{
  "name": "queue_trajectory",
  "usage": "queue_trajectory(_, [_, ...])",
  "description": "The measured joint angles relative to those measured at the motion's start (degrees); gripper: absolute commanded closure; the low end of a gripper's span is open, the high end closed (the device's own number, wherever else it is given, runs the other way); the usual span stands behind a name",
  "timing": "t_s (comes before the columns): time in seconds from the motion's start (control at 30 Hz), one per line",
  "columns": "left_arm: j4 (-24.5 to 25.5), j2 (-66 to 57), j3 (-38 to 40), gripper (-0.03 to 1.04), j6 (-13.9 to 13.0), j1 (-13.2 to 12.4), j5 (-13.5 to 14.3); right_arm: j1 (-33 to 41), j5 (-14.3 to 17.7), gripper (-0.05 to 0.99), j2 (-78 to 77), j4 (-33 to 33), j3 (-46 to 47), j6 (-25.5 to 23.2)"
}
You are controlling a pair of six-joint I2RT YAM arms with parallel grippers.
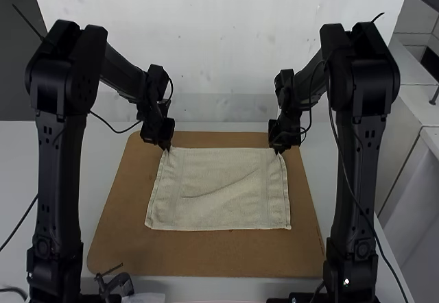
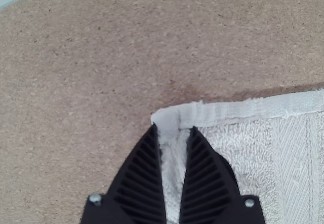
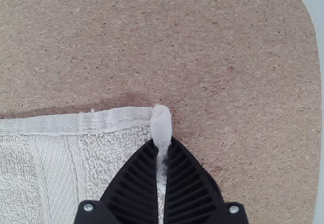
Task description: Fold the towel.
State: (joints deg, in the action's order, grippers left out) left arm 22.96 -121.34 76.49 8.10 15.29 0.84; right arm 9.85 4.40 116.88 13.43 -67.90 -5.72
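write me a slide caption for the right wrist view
The right pincer closed on one corner of a pale towel, over a brown board.

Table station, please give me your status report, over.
Left gripper: at towel's far left corner. Right gripper: pinching far right corner. Towel spread on brown board, slanting wrinkle across middle.

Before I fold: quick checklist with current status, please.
1. Towel spread, no fold made: ok.
2. Towel smooth: not ok, a slanting crease runs across the middle.
3. Towel within the board: ok, board shows around its near corners.
4. Right gripper on far right corner: ok, cloth bunched and pinched.
5. Left gripper at far left corner: ok.
6. Left grip secure: cannot tell.
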Motion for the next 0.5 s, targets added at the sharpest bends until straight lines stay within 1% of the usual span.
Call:
queue_trajectory(0.23, [0.66,0.17,0.24,0.99,1.66,-0.02,-0.02,0.0,0.0,0.92,0.0,-0.66,0.0,0.02])
queue_trajectory(0.4, [1.44,1.66,0.2,0.99,3.13,0.11,-0.7,0.0,0.02,0.92,-0.11,-1.29,-0.02,-0.02])
queue_trajectory(0.5, [1.46,5.03,0.2,0.99,3.78,0.55,-1.03,0.0,0.22,0.92,-0.15,-4.0,-0.17,-0.09])
